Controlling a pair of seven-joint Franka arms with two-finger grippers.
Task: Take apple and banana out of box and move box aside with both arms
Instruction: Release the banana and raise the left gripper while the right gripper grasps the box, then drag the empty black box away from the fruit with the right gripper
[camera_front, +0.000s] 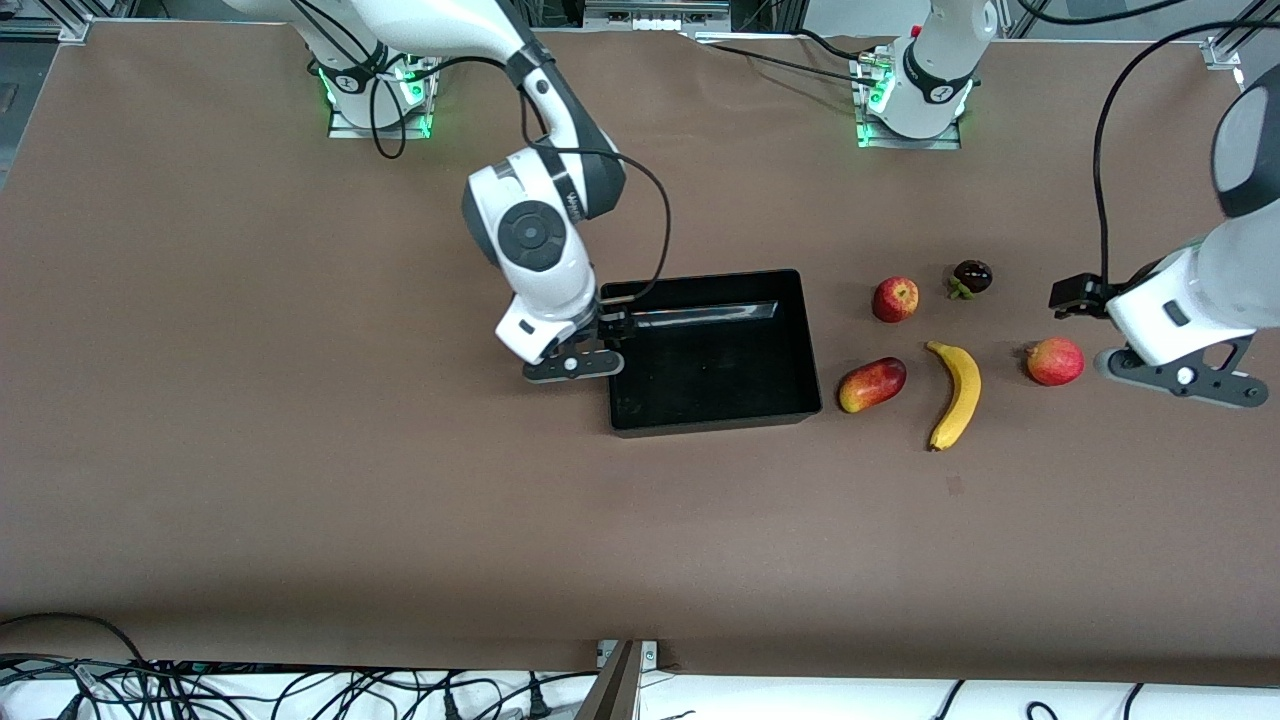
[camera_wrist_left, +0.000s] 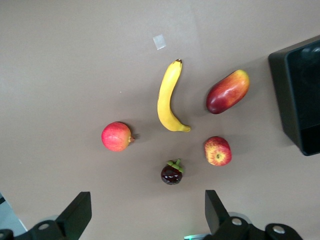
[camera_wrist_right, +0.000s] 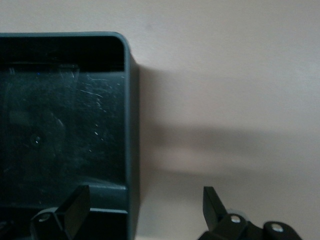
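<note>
The black box sits mid-table. My right gripper is open at the box's wall toward the right arm's end. In the right wrist view the gripper straddles that wall, one finger inside and one outside. The yellow banana and the red apple with yellowish streaks lie on the table toward the left arm's end. My left gripper is open and empty, up over the table by the fruits. Its wrist view shows the gripper, the banana, the apple and the box corner.
A red-yellow mango lies beside the box, a dark mangosteen beside the apple, and a round red fruit near my left gripper. Brown cloth covers the table. Cables hang along the edge nearest the front camera.
</note>
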